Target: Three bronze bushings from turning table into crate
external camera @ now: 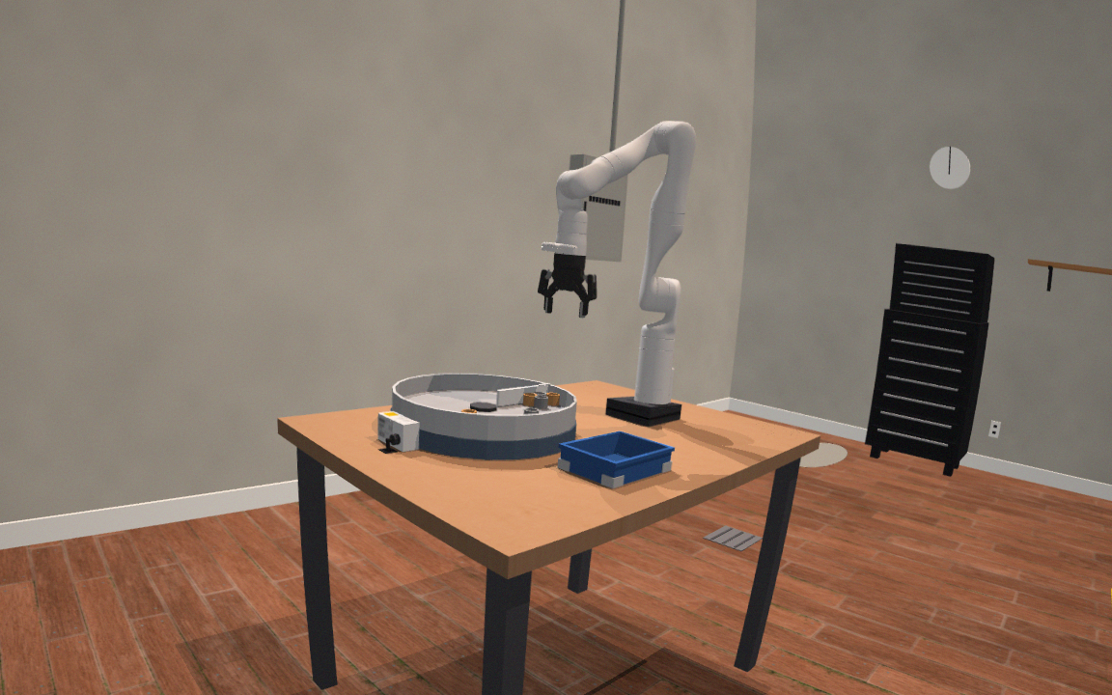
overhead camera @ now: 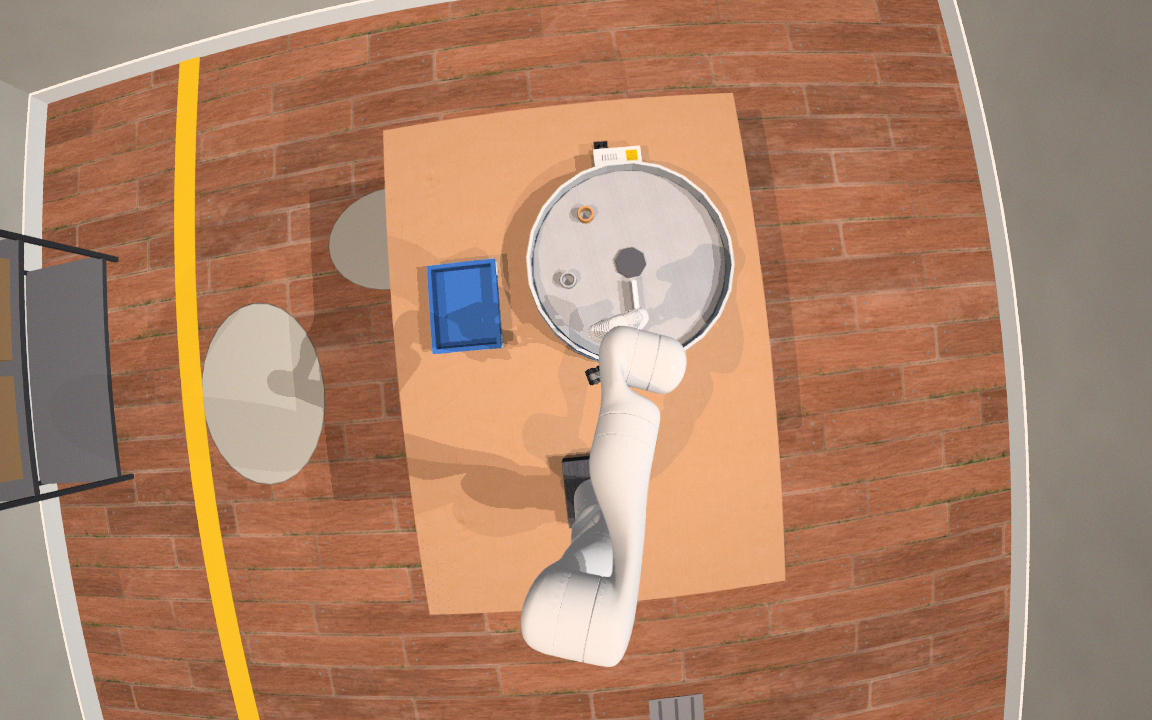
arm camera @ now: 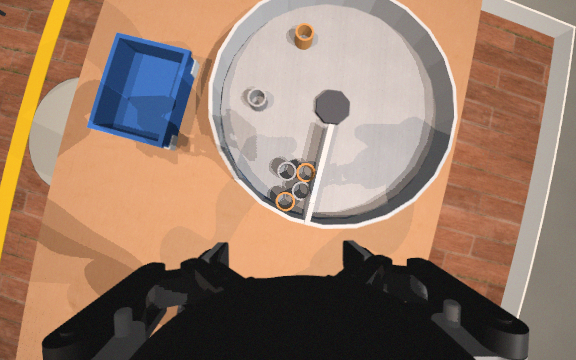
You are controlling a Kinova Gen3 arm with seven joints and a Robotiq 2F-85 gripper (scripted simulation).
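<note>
My gripper (external camera: 566, 313) (arm camera: 286, 254) hangs above the table (overhead camera: 490, 537) (external camera: 490, 518) (arm camera: 133, 200), fingers wide apart, nothing between them. The crate (overhead camera: 497, 304) (external camera: 614, 468) (arm camera: 104, 80) holds no bushing. All three bronze ones are on the turntable (overhead camera: 535, 259) (external camera: 482, 421) (arm camera: 212, 100): the lone bushing (overhead camera: 585, 214) (arm camera: 304, 40), well apart, and the inner bushing (arm camera: 305, 172) and outer bushing (arm camera: 285, 201), crowded with two grey ones at the bar (overhead camera: 634, 295) (external camera: 522, 394) (arm camera: 320, 172).

My worry is that cluster: a fingertip coming down between them could knock a grey one over, or I could close on the wrong colour. If the disc is turning, the lone one may slip from my aim. Dropped from high, a bushing could roll in the crate and still be moving at the end.

The wrist view shows the cluster by colour; from the top, the arm (overhead camera: 625, 465) (external camera: 668, 198) hides it. Only the exterior view shows how high I am.
</note>
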